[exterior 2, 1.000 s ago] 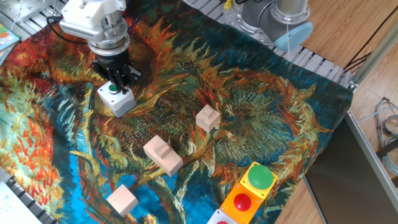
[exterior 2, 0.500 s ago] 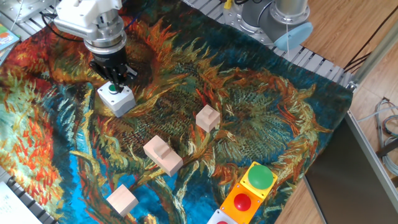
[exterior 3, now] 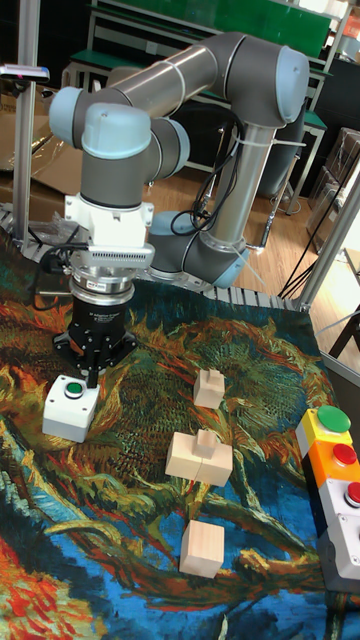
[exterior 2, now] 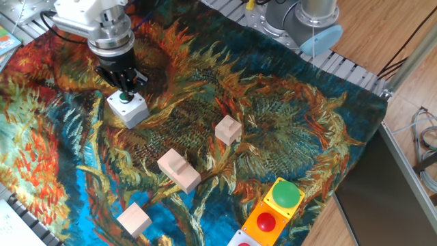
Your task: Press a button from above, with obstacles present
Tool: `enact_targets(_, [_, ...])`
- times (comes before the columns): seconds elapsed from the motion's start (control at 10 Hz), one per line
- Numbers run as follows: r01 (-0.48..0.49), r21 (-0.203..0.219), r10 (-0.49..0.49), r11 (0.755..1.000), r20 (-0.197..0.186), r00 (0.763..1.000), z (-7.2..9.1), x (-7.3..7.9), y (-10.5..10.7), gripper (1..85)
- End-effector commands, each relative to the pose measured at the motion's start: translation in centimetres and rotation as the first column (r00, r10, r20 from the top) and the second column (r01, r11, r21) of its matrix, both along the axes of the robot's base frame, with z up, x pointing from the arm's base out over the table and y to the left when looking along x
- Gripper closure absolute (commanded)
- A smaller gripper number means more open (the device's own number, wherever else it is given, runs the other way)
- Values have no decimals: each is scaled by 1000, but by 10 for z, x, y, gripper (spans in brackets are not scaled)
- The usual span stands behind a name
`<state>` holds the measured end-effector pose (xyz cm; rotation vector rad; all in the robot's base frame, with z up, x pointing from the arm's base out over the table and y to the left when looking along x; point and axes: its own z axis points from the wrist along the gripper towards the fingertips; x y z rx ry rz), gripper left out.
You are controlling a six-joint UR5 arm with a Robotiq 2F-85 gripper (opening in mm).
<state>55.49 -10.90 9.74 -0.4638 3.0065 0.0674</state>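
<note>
Just below and a touch to one side of our pincer (exterior 2: 127, 87) sits the button (exterior 2: 124, 97), a small green disc on top of its light grey box (exterior 2: 128, 109). Our pincer hangs close above the box; from the tall view its tip (exterior 3: 91, 378) looks slightly off the button's centre (exterior 3: 72, 389), and whether it touches the cap we cannot tell. Our fingers stand together.

Our main worry is a press that lands on the box's rim rather than the cap. That could tip the box or slide it across the patterned cloth (exterior 2: 287, 116) on the table, because nothing seems to hold it down. Were our fingers spread, they might also straddle the button and miss it.

Well away from our pincer lie the three wooden blocks: the nearest block (exterior 2: 228, 129), the stepped block (exterior 2: 178, 169) and the far block (exterior 2: 134, 219). We judge them a danger only if we leave with a low sideways sweep.
</note>
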Motion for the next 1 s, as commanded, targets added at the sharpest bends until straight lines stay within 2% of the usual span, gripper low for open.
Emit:
enact_targets(0.0, [-5, -13, 5, 1000, 15, 1000, 2, 3, -6, 843])
enact_targets(0.1, [9, 27, -10, 1000, 21, 1000, 3, 4, 4, 843])
enact_targets(0.2, [26, 47, -28, 999, 31, 999, 4, 8, 8, 843])
enact_targets(0.6, [-7, 38, 4, 999, 68, 998, 5, 16, 7, 843])
enact_targets(0.9, [-37, 12, 36, 999, 76, 996, -6, 18, -14, 843])
